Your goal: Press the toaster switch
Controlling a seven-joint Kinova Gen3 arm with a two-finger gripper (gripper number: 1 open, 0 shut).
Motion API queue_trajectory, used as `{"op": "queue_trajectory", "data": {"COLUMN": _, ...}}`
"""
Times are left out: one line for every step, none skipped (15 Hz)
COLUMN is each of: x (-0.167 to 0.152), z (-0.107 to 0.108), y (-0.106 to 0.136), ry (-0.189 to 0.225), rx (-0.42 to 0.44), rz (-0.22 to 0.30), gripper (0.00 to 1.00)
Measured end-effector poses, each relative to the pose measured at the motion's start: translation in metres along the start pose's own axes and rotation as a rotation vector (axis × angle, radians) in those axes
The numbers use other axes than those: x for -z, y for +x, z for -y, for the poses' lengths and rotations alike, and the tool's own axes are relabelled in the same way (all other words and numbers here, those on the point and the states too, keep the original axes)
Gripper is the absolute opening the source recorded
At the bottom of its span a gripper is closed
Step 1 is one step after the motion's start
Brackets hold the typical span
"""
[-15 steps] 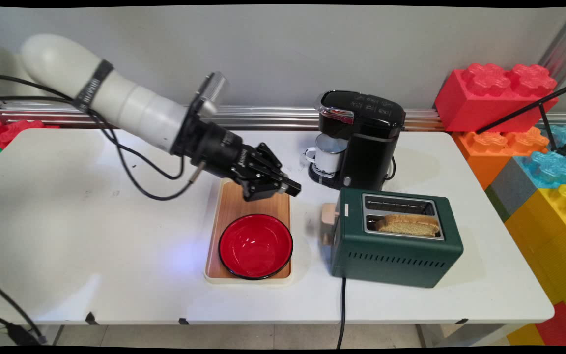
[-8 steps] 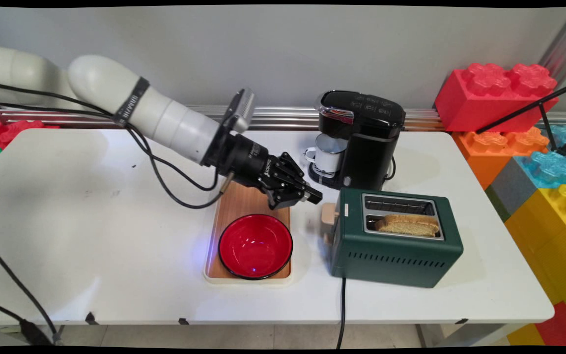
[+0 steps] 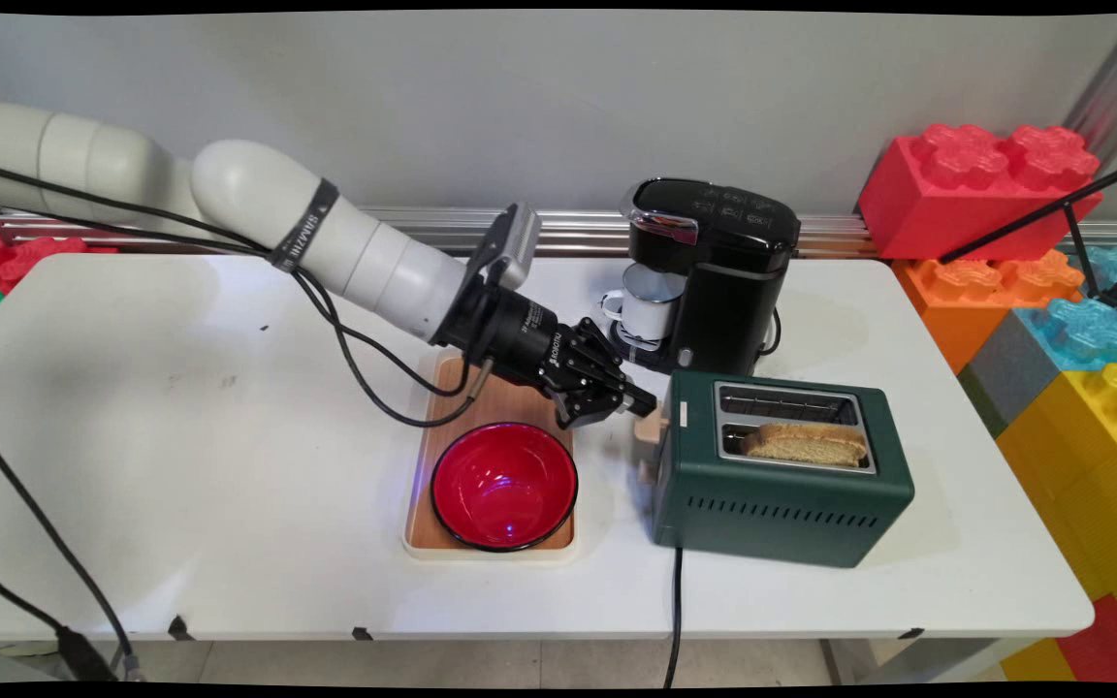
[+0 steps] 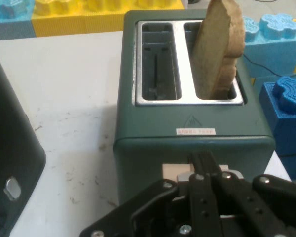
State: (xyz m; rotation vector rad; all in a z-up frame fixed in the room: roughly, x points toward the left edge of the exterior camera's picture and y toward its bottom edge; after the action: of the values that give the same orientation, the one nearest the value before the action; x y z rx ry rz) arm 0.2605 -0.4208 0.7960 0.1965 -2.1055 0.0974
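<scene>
Right now my jaws (image 3: 644, 401) sit pressed together, tips at the beige lever (image 3: 651, 425) on the end of the green toaster (image 3: 781, 485); from my hand view the fingertips (image 4: 203, 168) meet in one narrow point just above that lever (image 4: 175, 172). One slice of toast (image 3: 804, 443) stands in the toaster's nearer slot, while the other slot is bare. Below my wrist lies a wooden tray (image 3: 452, 397) carrying a red bowl (image 3: 504, 486). Behind me on the worktop (image 3: 180, 456) stands a black coffee maker (image 3: 714, 271) with a white mug (image 3: 649, 301) under its spout. Coloured building blocks (image 3: 975, 184) are stacked at the worktop's right end.
</scene>
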Motion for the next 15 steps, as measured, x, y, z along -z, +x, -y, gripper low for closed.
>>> {"op": "queue_trajectory", "data": {"x": -0.003, "z": 0.000, "y": -0.001, "ry": 0.000, "rx": -0.001, "rz": 0.001, "gripper": 0.00}}
{"op": "queue_trajectory", "data": {"x": -0.006, "z": 0.001, "y": -0.002, "ry": -0.001, "rx": -0.002, "rz": 0.001, "gripper": 0.00}}
{"op": "queue_trajectory", "data": {"x": -0.008, "z": 0.002, "y": -0.002, "ry": -0.001, "rx": -0.003, "rz": 0.002, "gripper": 0.00}}
{"op": "queue_trajectory", "data": {"x": -0.010, "z": 0.002, "y": -0.003, "ry": -0.001, "rx": -0.003, "rz": 0.002, "gripper": 0.00}}
{"op": "queue_trajectory", "data": {"x": -0.012, "z": 0.002, "y": -0.003, "ry": -0.002, "rx": -0.004, "rz": 0.003, "gripper": 0.00}}
{"op": "queue_trajectory", "data": {"x": -0.013, "z": 0.003, "y": -0.004, "ry": -0.002, "rx": -0.004, "rz": 0.003, "gripper": 0.00}}
{"op": "queue_trajectory", "data": {"x": -0.014, "z": 0.003, "y": -0.004, "ry": -0.003, "rx": -0.004, "rz": 0.004, "gripper": 0.00}}
{"op": "queue_trajectory", "data": {"x": -0.016, "z": 0.003, "y": -0.005, "ry": -0.003, "rx": -0.004, "rz": 0.005, "gripper": 0.00}}
{"op": "queue_trajectory", "data": {"x": -0.017, "z": 0.003, "y": -0.006, "ry": -0.004, "rx": -0.005, "rz": 0.007, "gripper": 0.00}}
{"op": "queue_trajectory", "data": {"x": -0.019, "z": 0.003, "y": -0.007, "ry": -0.004, "rx": -0.005, "rz": 0.009, "gripper": 0.00}}
{"op": "queue_trajectory", "data": {"x": -0.020, "z": 0.003, "y": -0.009, "ry": -0.005, "rx": -0.005, "rz": 0.013, "gripper": 0.00}}
{"op": "queue_trajectory", "data": {"x": -0.021, "z": 0.003, "y": -0.010, "ry": -0.005, "rx": -0.005, "rz": 0.016, "gripper": 0.00}}
{"op": "queue_trajectory", "data": {"x": -0.022, "z": 0.003, "y": -0.012, "ry": -0.007, "rx": -0.005, "rz": 0.019, "gripper": 0.00}}
{"op": "queue_trajectory", "data": {"x": -0.023, "z": 0.003, "y": -0.014, "ry": -0.009, "rx": -0.005, "rz": 0.023, "gripper": 0.00}}
{"op": "queue_trajectory", "data": {"x": -0.024, "z": 0.003, "y": -0.016, "ry": -0.010, "rx": -0.005, "rz": 0.028, "gripper": 0.00}}
